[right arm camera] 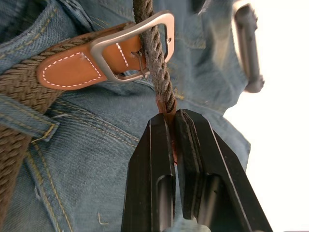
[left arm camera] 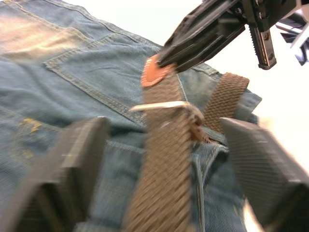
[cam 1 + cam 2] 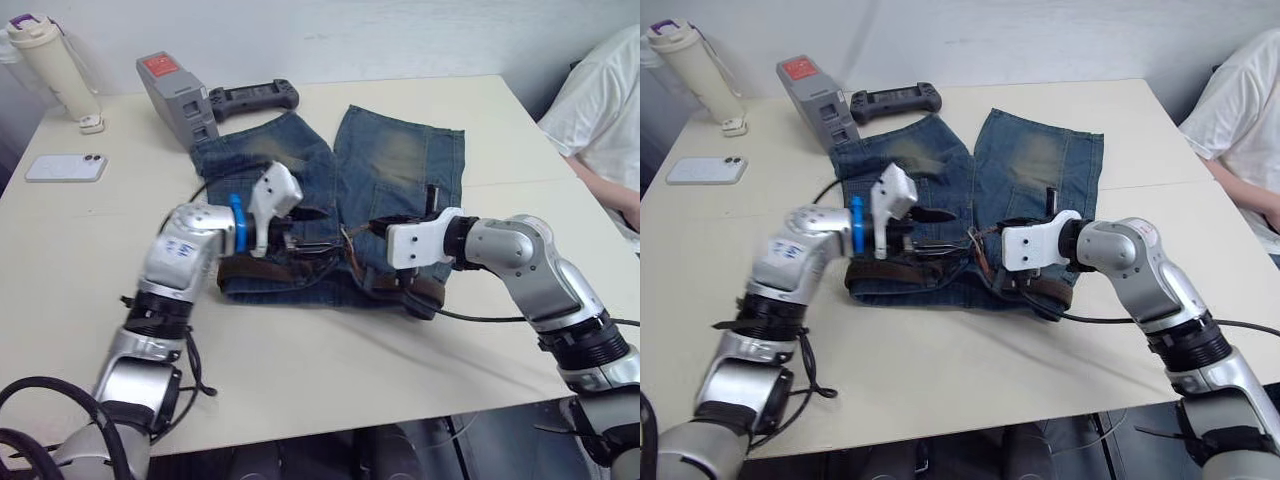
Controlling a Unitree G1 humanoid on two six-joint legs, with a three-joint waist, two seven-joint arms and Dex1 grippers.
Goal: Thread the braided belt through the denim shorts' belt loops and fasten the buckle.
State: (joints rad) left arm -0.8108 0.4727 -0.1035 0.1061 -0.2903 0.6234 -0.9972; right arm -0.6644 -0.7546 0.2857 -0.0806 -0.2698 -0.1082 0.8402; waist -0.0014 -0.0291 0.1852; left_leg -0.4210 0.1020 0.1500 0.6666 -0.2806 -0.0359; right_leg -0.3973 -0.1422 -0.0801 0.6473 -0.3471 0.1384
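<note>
The denim shorts [image 3: 400, 150] lie flat on the table with the waistband nearest me. The braided belt [image 3: 262, 271] runs along that waistband, under a belt loop [image 1: 26, 121]. In the right wrist view the silver buckle [image 1: 130, 46] sits on the tan leather end, and the braided strap [image 1: 155, 58] passes through its frame. My right gripper [image 1: 173, 121] is shut on the strap's tan tip just past the buckle. My left gripper [image 2: 164, 130] is open, one finger on each side of the belt [image 2: 161, 183] beside the buckle [image 2: 166, 106], facing the right gripper [image 3: 372, 228].
At the table's back left stand a grey box with a red label [image 3: 175, 95], a black game controller [image 3: 252, 97], a white phone [image 3: 66, 167] and a cream tumbler [image 3: 50, 65]. A person in a white shirt [image 3: 600, 110] sits at the right edge.
</note>
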